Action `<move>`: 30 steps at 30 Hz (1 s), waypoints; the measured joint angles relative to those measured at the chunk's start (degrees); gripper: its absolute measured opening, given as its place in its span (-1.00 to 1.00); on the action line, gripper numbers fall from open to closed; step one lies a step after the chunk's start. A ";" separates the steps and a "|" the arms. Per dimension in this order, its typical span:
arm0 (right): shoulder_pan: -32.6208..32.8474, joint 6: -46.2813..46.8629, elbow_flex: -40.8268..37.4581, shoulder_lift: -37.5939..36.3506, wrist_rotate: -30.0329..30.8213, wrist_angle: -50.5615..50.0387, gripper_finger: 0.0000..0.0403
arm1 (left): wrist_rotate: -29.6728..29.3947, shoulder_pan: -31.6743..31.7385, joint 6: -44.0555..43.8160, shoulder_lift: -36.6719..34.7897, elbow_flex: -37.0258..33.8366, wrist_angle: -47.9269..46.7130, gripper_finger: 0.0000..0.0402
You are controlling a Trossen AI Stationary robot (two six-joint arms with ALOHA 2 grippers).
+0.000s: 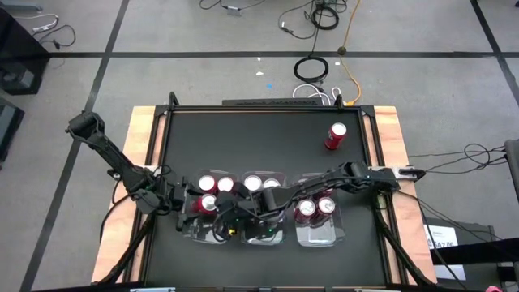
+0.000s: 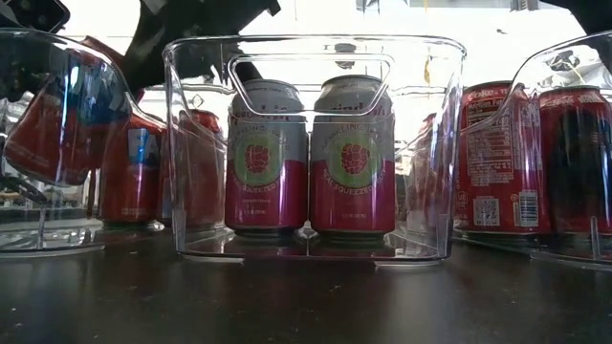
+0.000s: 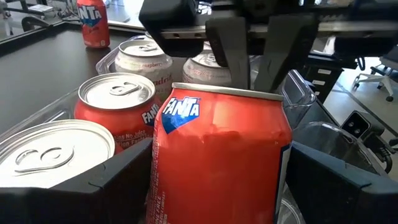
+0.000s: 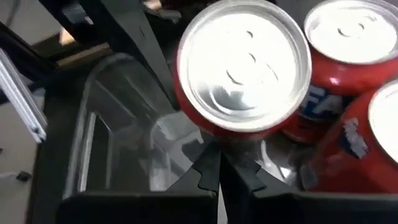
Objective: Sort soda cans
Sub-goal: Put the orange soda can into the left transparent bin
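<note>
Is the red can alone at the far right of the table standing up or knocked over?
Upright. The lone red can shows its silver top from overhead, and the left wrist view shows it standing.

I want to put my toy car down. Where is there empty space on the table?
The black table is bare behind the trays, left of the lone red can. The front is crowded: trays, cans, both arms.

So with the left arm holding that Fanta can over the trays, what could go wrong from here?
1. The left gripper holds the Fanta can tilted above the left tray; it may tip on release.
2. The right gripper, jaws shut, sits right beside the held can and could knock it.
3. One lone red can stands far from the trays, still unsorted.
</note>
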 joint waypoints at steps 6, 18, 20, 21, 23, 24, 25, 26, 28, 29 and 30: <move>-0.12 0.00 0.00 -0.04 -0.22 0.77 -1.00 | -0.09 0.00 -0.07 -0.02 0.00 0.14 0.65; -0.61 -0.94 0.00 -0.09 0.01 0.66 -1.00 | -0.27 0.04 -0.08 -0.02 0.00 0.81 0.65; -0.61 -1.03 0.00 -0.09 -0.02 0.68 -1.00 | 0.11 0.04 -0.09 -0.02 0.00 0.87 0.65; -0.59 -1.03 0.00 -0.09 -0.04 0.69 -1.00 | 0.34 0.04 -0.10 -0.02 0.00 0.92 0.65; -0.59 -1.05 0.00 -0.09 -0.17 0.70 -1.00 | 0.60 0.07 -0.11 -0.01 0.00 0.92 0.65; -0.59 -0.99 0.00 -0.09 -0.28 0.73 -1.00 | 0.72 0.07 -0.11 0.00 0.00 0.92 0.65; -0.59 -0.85 0.00 -0.09 -0.32 0.72 -1.00 | 0.80 0.07 -0.11 -0.01 0.00 0.89 0.65; -0.59 -0.63 0.00 -0.09 -0.32 0.70 -1.00 | 0.84 0.07 -0.11 -0.01 0.00 0.79 0.65; -0.59 -0.07 0.00 -0.09 -0.30 0.47 -1.00 | 0.94 0.07 -0.22 0.00 0.00 0.22 0.65; -0.61 0.06 0.00 -0.09 -0.28 0.36 -1.00 | 0.96 0.09 -0.30 -0.01 0.00 -0.09 0.65; -0.61 0.16 0.00 -0.09 -0.26 0.20 -1.00 | 0.99 0.09 -0.31 0.00 0.00 -0.30 0.65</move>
